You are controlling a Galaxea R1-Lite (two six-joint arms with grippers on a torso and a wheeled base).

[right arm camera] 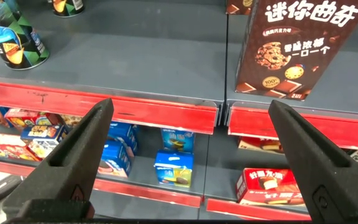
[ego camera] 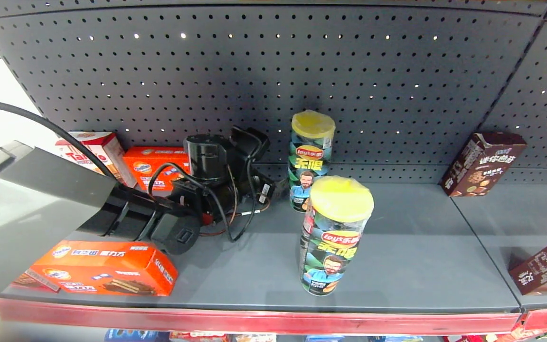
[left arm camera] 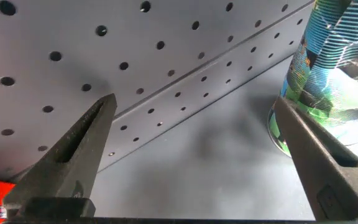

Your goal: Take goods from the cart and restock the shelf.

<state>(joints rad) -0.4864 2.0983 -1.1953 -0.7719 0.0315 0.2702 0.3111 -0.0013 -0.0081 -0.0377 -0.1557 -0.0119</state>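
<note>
We found the left hand (left arm camera: 194,102) spread wide, with nothing between its two dark, wedge-shaped fingers (left arm camera: 73,155). It was held low over the grey metal shelf (ego camera: 420,256), close to the perforated back panel (ego camera: 302,61), left of centre in the head view. Just beside it, toward the middle of that frame, stood the rear chip can (ego camera: 311,159). It was a tall cylinder with a glossy printed wrap and a yellow plastic lid pressed on, so we could not see its contents. The front chip can (ego camera: 335,237) had the same shape and lid. It stood upright lower in the frame, near the shelf's front edge and apart from the rear one.

The right hand (right arm camera: 191,104) was just as wide open and empty, out in front of the shelf's red price rail (right arm camera: 160,109). Beyond it a brown cookie box (right arm camera: 297,43) stood upright near the shelf edge. On the lower shelves we saw blue packs (right arm camera: 176,158) and a red carton (right arm camera: 266,186).

In the lower left of the head view a front orange box (ego camera: 107,268) of closed cardboard lay flat. A rear orange box (ego camera: 157,166) and a red-and-white box (ego camera: 95,149) sat against the back panel at centre left. At the right a tilted brown box (ego camera: 482,164) leaned on the panel.
</note>
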